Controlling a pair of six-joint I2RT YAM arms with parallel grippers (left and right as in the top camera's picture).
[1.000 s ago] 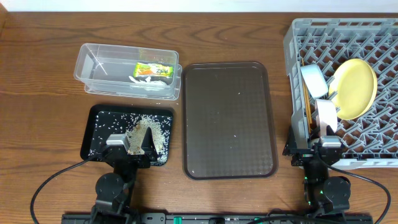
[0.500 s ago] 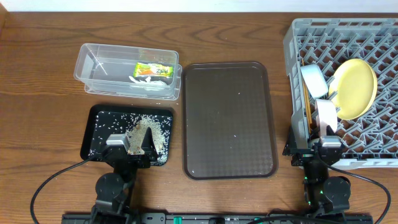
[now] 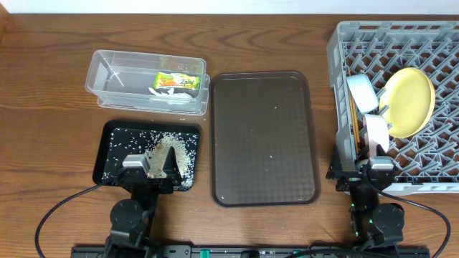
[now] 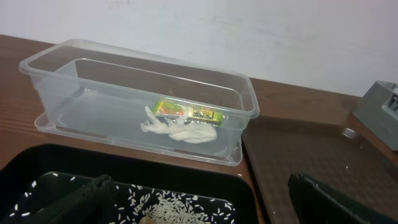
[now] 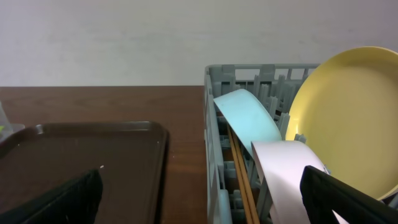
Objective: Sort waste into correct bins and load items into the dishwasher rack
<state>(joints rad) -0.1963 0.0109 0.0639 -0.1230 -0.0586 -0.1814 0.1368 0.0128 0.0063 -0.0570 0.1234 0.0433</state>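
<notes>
Just under and ahead of the left claw (image 3: pixel 149 169), whose jaws stand wide and hold nothing, lies the black tray (image 3: pixel 107 140) with the white rice crumbs (image 3: pixel 169 152) heaped and scattered in it. Farther out from that claw sits the clear tub (image 4: pixel 56 74), holding the green-and-orange wrapper (image 4: pixel 186 112) beside a crumpled white scrap (image 4: pixel 179 129). The wrapper's print is too small and blurred to read, and no other label or writing shows anywhere. Between the two claws the brown tray (image 3: pixel 262 136) lies on the desk (image 3: pixel 50 107), bare but for a few stray grains. The right claw (image 3: pixel 374 169) is also spread wide and empty, at the near wall of the grey rack (image 3: pixel 430 43). Just ahead of it the white bowl (image 5: pixel 283 168) stands on edge, with the chopsticks (image 5: pixel 239 171) to its left, the light blue bowl (image 5: pixel 249 112) behind it and the yellow plate (image 5: pixel 348 118) leaning farthest out to the right. Sorting and loading both look finished, with the arms parked near the desk's front edge. Any move left would only call for picking the last grains off the brown tray.
</notes>
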